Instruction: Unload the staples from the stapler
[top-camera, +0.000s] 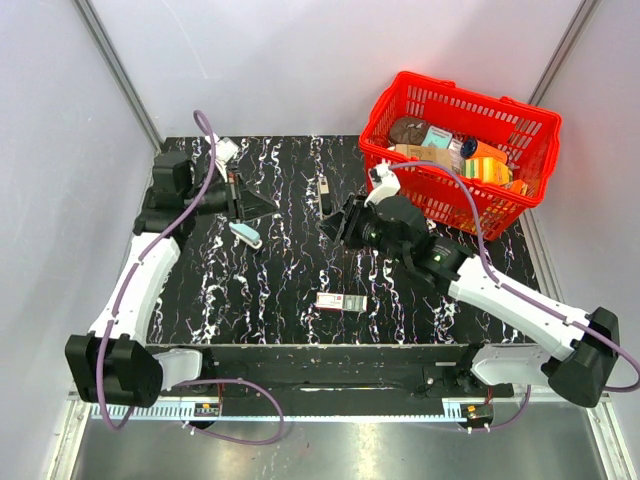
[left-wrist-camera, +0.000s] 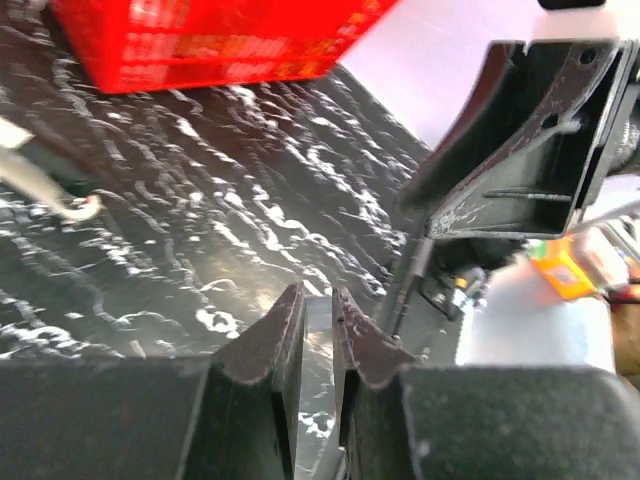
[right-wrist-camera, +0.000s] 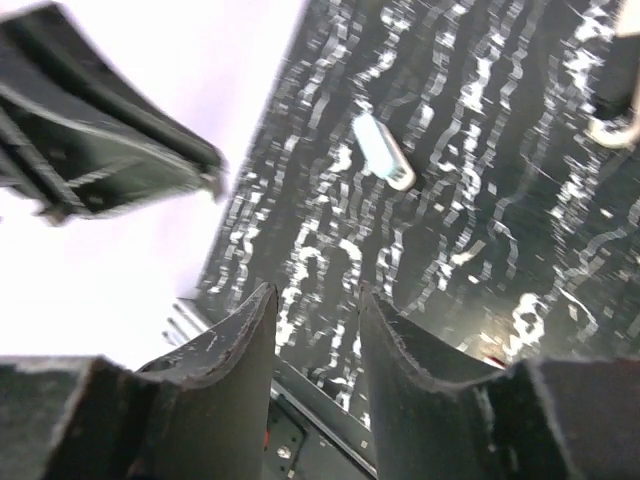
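Stapler lying on the desk (top-camera: 300, 270), with left tool (top-camera: 237, 197) pinched narrow and right tool (top-camera: 328, 228) half spread, empty, near centre. Best done by steadying the body, tipping the channel downward, then checking for leftovers beside the pale strip (top-camera: 246, 235) just at its six o'clock.

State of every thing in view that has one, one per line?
stapler: lying on the table
left gripper: nearly shut, empty
right gripper: open, empty
small pale piece: lying loose on the table
small box: lying flat on the table
red basket: upright, packed with goods
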